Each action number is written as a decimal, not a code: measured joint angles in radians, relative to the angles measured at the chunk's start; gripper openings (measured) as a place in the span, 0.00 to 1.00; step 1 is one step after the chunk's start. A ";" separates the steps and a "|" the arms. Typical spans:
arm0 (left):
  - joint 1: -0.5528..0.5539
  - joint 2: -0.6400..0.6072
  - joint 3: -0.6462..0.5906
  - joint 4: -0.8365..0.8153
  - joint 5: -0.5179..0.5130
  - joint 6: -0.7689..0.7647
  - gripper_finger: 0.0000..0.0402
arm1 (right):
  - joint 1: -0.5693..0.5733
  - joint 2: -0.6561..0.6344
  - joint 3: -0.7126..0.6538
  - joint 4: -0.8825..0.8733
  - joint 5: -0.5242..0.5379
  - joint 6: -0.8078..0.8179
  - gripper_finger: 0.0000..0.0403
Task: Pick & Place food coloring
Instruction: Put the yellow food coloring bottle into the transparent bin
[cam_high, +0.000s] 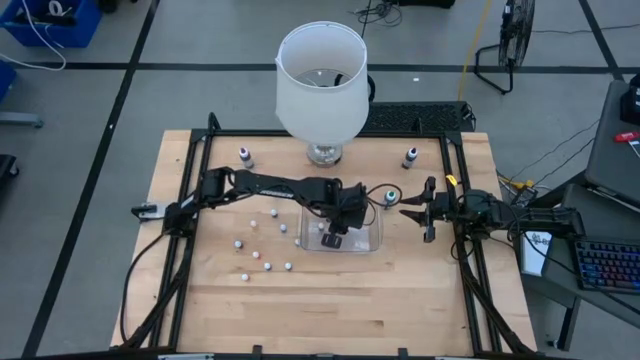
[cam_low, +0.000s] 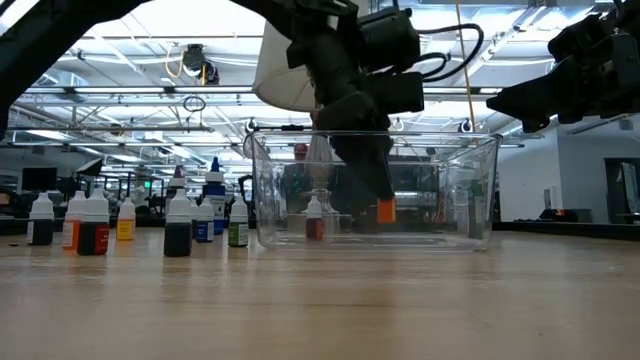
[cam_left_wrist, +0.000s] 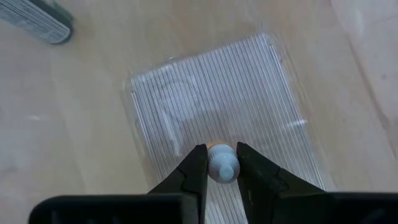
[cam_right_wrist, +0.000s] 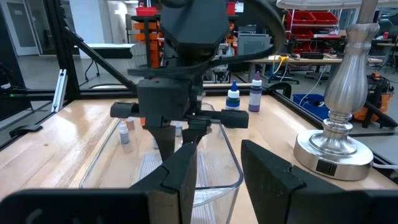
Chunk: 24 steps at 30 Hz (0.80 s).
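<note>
**benchrat:** Fingers of the left gripper were the closest thing in the wrist shot, clenched on a tiny dropper bottle, white cap up, orange body just peeking out. The bottle hung inside the clear tub, low toward the floor but I couldn't tell if it was touching.

**servo_sam:** How'd you expect that bottle to handle?

**benchrat:** Light, stiff plastic, probably slick and tippy since it's narrow. Pinching the cap or neck from above looked like the sane hold, which is what it had.

**servo_sam:** Arm pose?

**benchrat:** Left arm reached out over the tub, wrist pointing straight down into it. One more bottle already stood in the tub. The loose bottles sat on the table just left of the tub. Right gripper waited just right of the tub, fingers partly apart, holding nothing.
</note>
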<state>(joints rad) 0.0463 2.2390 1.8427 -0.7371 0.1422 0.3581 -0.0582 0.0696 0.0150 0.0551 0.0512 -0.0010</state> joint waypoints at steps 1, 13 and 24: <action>0.000 0.000 0.000 0.000 0.000 0.000 0.18 | 0.000 0.000 0.000 0.000 0.000 0.000 0.28; 0.000 0.000 -0.005 0.008 -0.001 -0.020 0.17 | 0.000 0.000 0.000 0.000 0.000 0.000 0.28; 0.000 -0.004 -0.085 0.095 -0.011 -0.046 0.19 | 0.000 0.000 0.000 0.000 0.000 0.000 0.28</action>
<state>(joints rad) 0.0465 2.2353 1.7573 -0.6420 0.1311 0.3125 -0.0582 0.0696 0.0149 0.0555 0.0511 -0.0010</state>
